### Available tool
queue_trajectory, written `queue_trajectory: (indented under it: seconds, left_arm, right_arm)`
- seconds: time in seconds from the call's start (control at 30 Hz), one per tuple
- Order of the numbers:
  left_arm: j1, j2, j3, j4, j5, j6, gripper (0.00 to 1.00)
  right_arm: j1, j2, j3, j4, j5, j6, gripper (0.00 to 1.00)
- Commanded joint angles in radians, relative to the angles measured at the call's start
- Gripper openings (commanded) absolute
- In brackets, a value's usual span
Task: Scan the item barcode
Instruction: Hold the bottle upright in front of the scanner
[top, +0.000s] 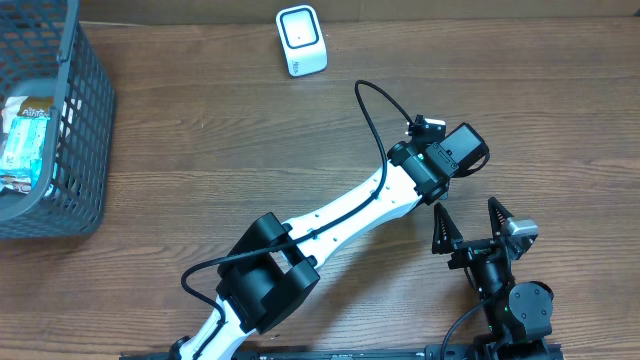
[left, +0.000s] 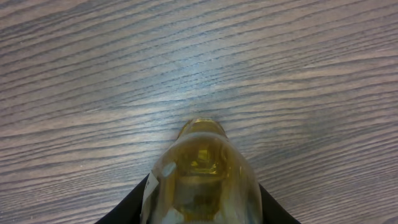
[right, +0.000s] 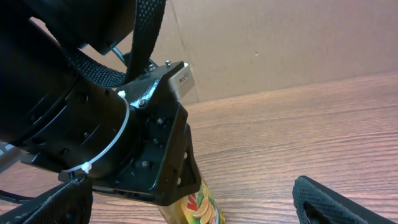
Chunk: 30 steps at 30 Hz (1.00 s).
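My left gripper (top: 447, 158) is shut on the item, a clear bottle of yellow drink (left: 202, 171). In the left wrist view the bottle points down at the wooden table, with a black finger (left: 134, 208) on each side of it. The right wrist view shows its label with orange slices (right: 198, 208) under the left gripper's black body (right: 149, 155). The arm hides the bottle in the overhead view. My right gripper (top: 465, 208) stands open just in front of it, holding nothing. The white scanner (top: 301, 40) stands at the table's far edge.
A dark mesh basket (top: 85, 120) with packaged goods sits at the left edge. The left arm (top: 340, 215) stretches diagonally across the table's middle. A cardboard wall (right: 280, 43) stands behind the table in the right wrist view.
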Motion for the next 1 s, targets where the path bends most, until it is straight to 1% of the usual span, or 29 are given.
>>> queue_trajectory:
  seconds: [0.0,0.1,0.13,0.2,0.23,0.37,0.47,0.53,0.6,0.8,0.9,0.97]
  left_arm:
    - [-0.003,0.003,-0.023,0.004,-0.023,-0.016,0.37]
    - [-0.003,0.003,-0.023,0.008,-0.021,-0.016,0.47]
    - [-0.003,0.003,-0.023,0.01,-0.021,-0.016,0.53]
    - [-0.003,0.003,-0.023,0.012,-0.021,-0.016,0.76]
    - [-0.003,0.003,-0.023,0.013,-0.02,-0.016,0.82]
    - [-0.003,0.003,-0.019,0.014,-0.021,-0.003,0.87]
    - [-0.002,0.003,0.006,0.01,-0.02,0.026,0.88]
    - [-0.001,0.003,0.035,-0.006,-0.019,0.037,0.86]
    - [-0.001,0.002,0.065,-0.026,-0.006,0.048,0.8]
    - [-0.001,0.003,0.076,-0.043,0.051,0.06,0.67]
    - [-0.001,0.003,0.076,-0.05,0.051,0.06,0.55]
    - [-0.001,0.003,0.076,-0.052,0.051,0.059,0.52]
  right_arm:
    - [-0.001,-0.011,-0.01,0.006,0.005,0.0,1.0]
    - [-0.001,-0.011,-0.01,0.006,0.005,0.0,1.0]
    - [-0.001,-0.011,-0.01,0.006,0.005,0.0,1.0]
    - [-0.001,-0.011,-0.01,0.006,0.005,0.0,1.0]
    - [-0.001,-0.011,-0.01,0.006,0.005,0.0,1.0]
    - [-0.001,-0.011,-0.01,0.006,0.005,0.0,1.0]
    - [-0.001,-0.011,-0.01,0.006,0.005,0.0,1.0]
    - [-0.001,-0.011,-0.01,0.006,0.005,0.0,1.0]
    - [-0.001,-0.011,-0.01,0.006,0.005,0.0,1.0]
    - [-0.001,-0.011,-0.01,0.006,0.005,0.0,1.0]
    - [-0.001,-0.011,-0.01,0.006,0.005,0.0,1.0]
    - [-0.001,-0.011,-0.01,0.006,0.005,0.0,1.0]
